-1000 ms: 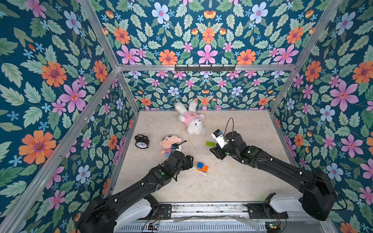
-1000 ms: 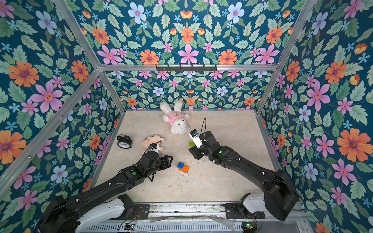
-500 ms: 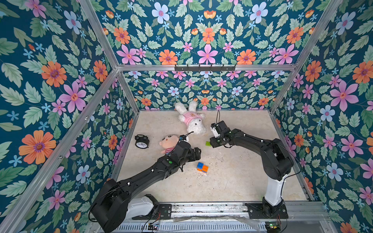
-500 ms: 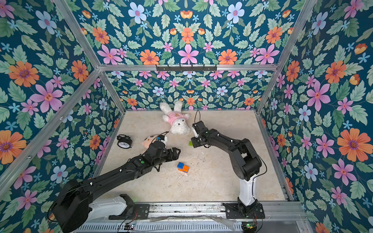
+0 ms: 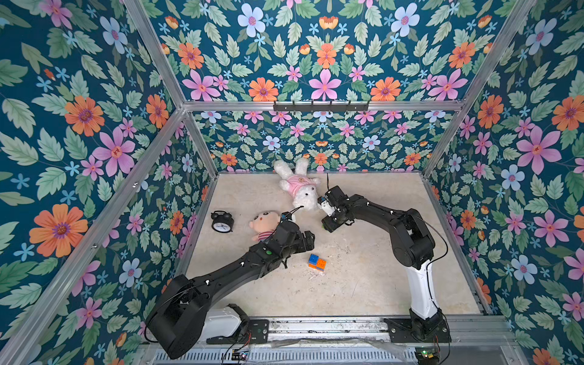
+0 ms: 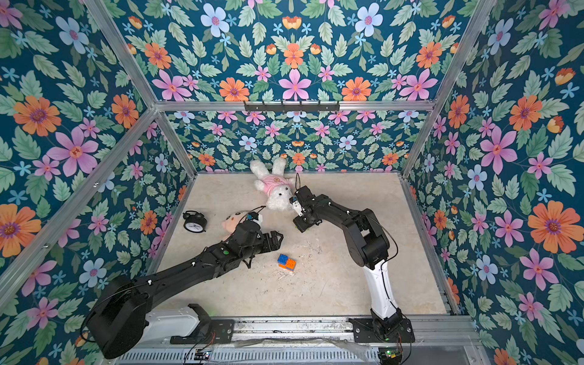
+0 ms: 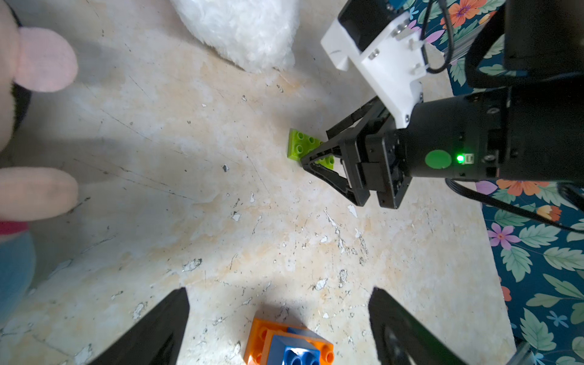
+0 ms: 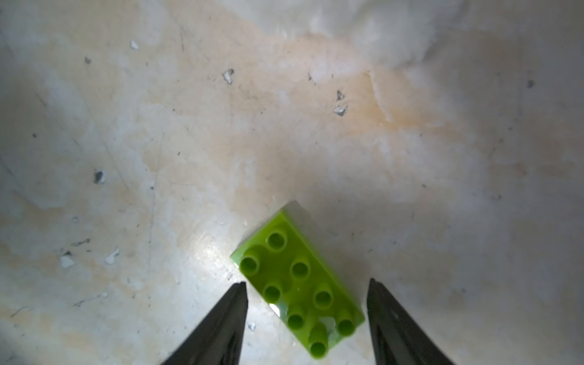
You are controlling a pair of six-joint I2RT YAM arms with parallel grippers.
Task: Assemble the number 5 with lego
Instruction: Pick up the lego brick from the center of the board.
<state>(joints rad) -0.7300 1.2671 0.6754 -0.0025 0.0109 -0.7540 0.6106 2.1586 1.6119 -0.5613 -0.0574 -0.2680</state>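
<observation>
Scuffed beige tabletop [image 8: 284, 126], lime-green oblong brick [image 8: 298, 289], eight studs facing up

Bare floor [image 5: 363, 278] lies open; white rabbit [image 5: 304, 197] crowds right gripper [image 5: 326, 225].

Clock [image 5: 222, 222] left of doll [image 5: 264, 221], rabbit [image 5: 300, 189] behind, brick stack [image 5: 317, 262] in front.

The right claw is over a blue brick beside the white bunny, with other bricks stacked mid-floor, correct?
Not blue: the brick between the open fingers of the right gripper is lime green, as the right wrist view shows. It is beside the white bunny, with other bricks stacked mid-floor.
</observation>
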